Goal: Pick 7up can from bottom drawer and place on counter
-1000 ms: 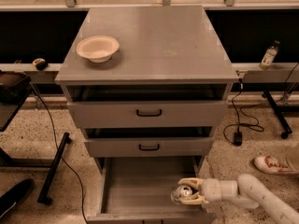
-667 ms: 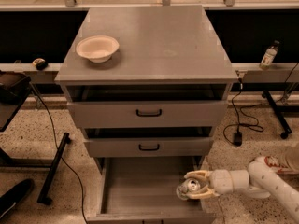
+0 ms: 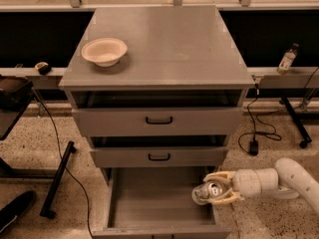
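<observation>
The 7up can (image 3: 210, 191) shows its silver top and is between my gripper's pale fingers (image 3: 219, 176). My gripper (image 3: 213, 188) is shut on the can and holds it above the right side of the open bottom drawer (image 3: 149, 203), near its right wall. My white arm (image 3: 279, 180) reaches in from the lower right. The drawer's grey inside holds nothing else that I can see. The counter (image 3: 169, 44) is the flat grey top of the cabinet, well above the gripper.
A pale bowl (image 3: 104, 51) sits on the counter's left side. Two upper drawers with black handles (image 3: 159, 120) stand slightly open. A small bottle (image 3: 287, 59) stands on a ledge at right. Cables (image 3: 254, 133) and a stand leg (image 3: 57, 178) lie on the floor.
My gripper with the can has risen and shifted slightly right over the drawer; the arm has drawn back toward the right.
</observation>
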Robot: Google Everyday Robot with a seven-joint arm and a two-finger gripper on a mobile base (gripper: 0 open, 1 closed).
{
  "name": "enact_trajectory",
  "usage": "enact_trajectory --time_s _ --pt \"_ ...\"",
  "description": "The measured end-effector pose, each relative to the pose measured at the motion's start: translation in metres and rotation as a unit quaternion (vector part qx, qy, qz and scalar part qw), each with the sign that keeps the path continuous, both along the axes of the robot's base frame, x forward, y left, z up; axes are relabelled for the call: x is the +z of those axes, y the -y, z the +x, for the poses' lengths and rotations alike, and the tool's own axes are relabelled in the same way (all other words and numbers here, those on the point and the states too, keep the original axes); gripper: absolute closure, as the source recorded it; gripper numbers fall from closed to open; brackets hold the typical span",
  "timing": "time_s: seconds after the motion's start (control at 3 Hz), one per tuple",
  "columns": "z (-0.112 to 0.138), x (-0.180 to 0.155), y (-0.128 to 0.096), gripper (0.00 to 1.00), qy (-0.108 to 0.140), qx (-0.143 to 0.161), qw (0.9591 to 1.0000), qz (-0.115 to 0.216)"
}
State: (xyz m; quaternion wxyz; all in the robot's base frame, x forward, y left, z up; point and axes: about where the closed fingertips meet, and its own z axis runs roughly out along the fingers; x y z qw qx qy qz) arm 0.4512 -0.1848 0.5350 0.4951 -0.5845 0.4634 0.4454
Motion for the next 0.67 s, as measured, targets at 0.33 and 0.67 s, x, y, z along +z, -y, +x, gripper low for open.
enact_trajectory --time_s 0.33,0.67 --pt "0.009 0.020 -0.021 1.00 -0.001 0.021 0.9995 -0.024" --pt "0.007 0.076 -0.068 1.00 0.012 0.040 0.9967 -0.070"
